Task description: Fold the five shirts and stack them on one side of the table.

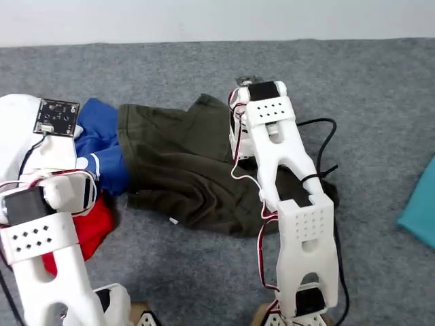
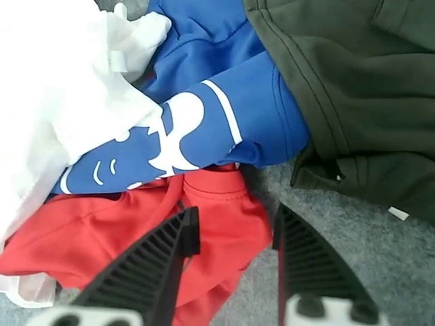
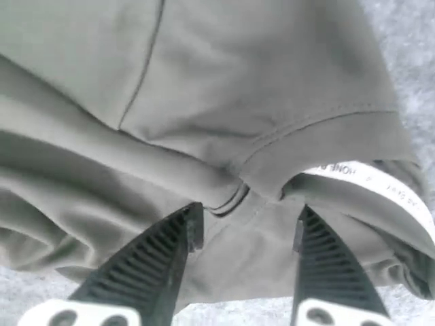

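Observation:
A dark olive shirt (image 1: 183, 170) lies crumpled across the middle of the grey carpet. At its left edge a blue shirt with white print (image 1: 102, 146), a white shirt (image 1: 17, 132) and a red shirt (image 1: 88, 227) are heaped together. My left gripper (image 2: 234, 234) hangs open just above the red shirt (image 2: 136, 231), beside the blue one (image 2: 224, 115). My right gripper (image 3: 248, 227) is open right over the olive shirt's collar (image 3: 258, 159), where a white neck label (image 3: 367, 176) shows. In the high view that arm (image 1: 272, 129) stands over the olive shirt's right part.
A teal shirt (image 1: 420, 210) lies at the right edge of the table. Black and red cables (image 1: 323, 153) trail over the olive cloth by the right arm. Bare grey carpet (image 1: 367, 81) stretches behind and to the right.

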